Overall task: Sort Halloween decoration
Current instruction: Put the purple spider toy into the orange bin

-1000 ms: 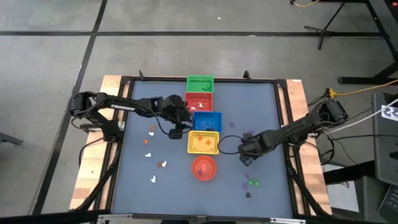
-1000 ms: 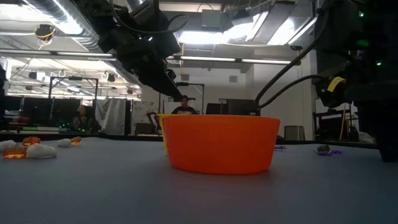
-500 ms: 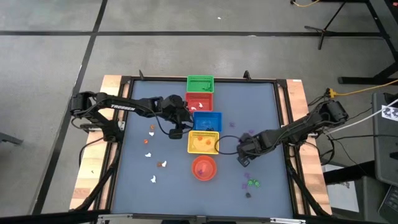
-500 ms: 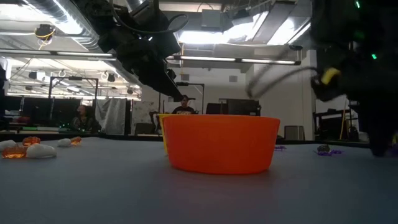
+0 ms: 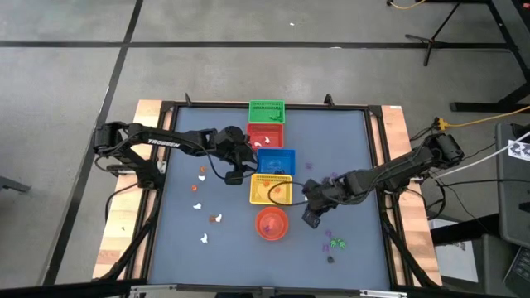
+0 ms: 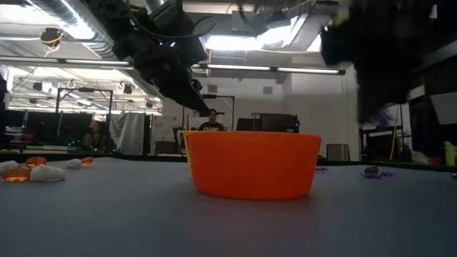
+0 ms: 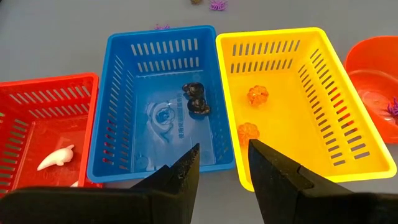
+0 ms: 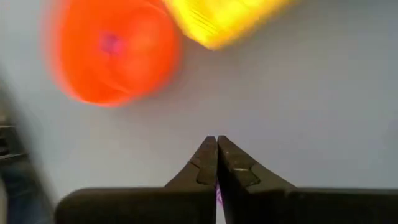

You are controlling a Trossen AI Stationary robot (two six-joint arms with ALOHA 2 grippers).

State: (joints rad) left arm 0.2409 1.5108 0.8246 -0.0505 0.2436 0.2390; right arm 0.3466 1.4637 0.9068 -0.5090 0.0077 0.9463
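Orange bowl (image 5: pixel 271 223) sits on the grey worktop (image 5: pixel 182 165) just beside the yellow basket (image 5: pixel 271 189), at the near end of the basket row. White and orange trinkets (image 5: pixel 204 238) lie scattered on the left, purple and green ones (image 5: pixel 335 243) on the right. The right tool (image 5: pixel 308 217) hovers near the bowl, fingers pressed together, a sliver of purple (image 8: pixel 218 198) pinched between them. The left tool (image 7: pixel 222 167) hangs half open, holding nothing, over the blue basket (image 7: pixel 163 102) and yellow basket.

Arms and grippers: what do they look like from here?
Both arms are dark, jointed and slim. The left arm carries white lettering on its link; black cables loop beside both. The left gripper and right gripper each end in two tapered black fingers.
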